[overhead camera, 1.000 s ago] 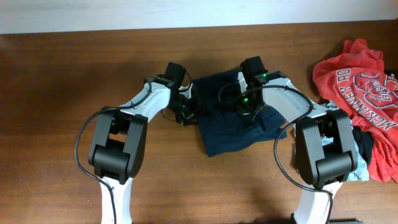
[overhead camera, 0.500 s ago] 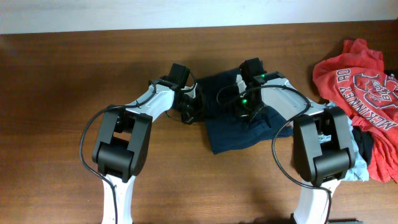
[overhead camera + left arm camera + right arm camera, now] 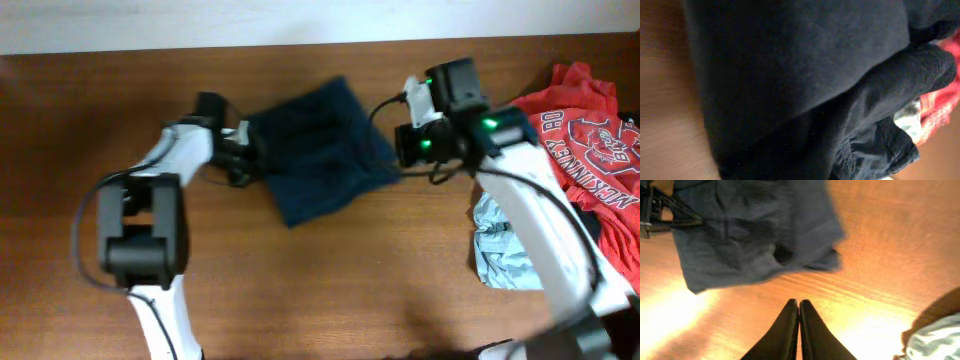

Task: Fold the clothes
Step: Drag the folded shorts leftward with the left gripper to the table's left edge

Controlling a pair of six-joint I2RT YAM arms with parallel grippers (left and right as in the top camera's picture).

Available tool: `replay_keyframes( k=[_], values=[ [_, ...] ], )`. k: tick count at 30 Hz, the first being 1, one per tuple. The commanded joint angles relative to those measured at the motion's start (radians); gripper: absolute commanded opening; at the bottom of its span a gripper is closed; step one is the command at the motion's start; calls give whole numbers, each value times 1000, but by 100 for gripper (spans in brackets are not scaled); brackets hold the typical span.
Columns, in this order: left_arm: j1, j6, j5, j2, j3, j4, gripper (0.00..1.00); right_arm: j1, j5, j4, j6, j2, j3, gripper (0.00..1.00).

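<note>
The navy clothes (image 3: pixel 318 150) lie bunched on the tabletop (image 3: pixel 330 280), between the two claws. The left claw (image 3: pixel 243 160) meets their edge and grips it. The right claw (image 3: pixel 798 305) hovers just short of them, fingers pressed together, empty.

Left arm (image 3: pixel 172 152) reaching forward, left pincer (image 3: pixel 243 158) pointing right, gripping the navy clothes, right arm (image 3: pixel 520 190) held high, right pincer (image 3: pixel 799 303) pointing left, fingers pressed together, empty

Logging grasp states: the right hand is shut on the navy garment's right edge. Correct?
Not quite. The right hand is shut, but on nothing: the right wrist view shows it closed over bare table, clear of the navy garment.
</note>
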Motion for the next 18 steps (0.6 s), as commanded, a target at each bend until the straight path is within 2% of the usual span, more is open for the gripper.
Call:
replay_keyframes(
  k=[1,7,14,18],
  values=[
    [124,16,-173,-96,-5,-74,1,3,2,-14,-13,-32,6,8],
    [359,15,-194,-101,-5,-118,1,3,1,-39,-13,-30,6,8],
    [656,-14,-349,-101,-5,-126,0,3,1,-44,-13,-30,6,8],
    [795,-13,-373,-101,-5,-145,0,3,1,-44,-14,-30,6,8]
  ],
)
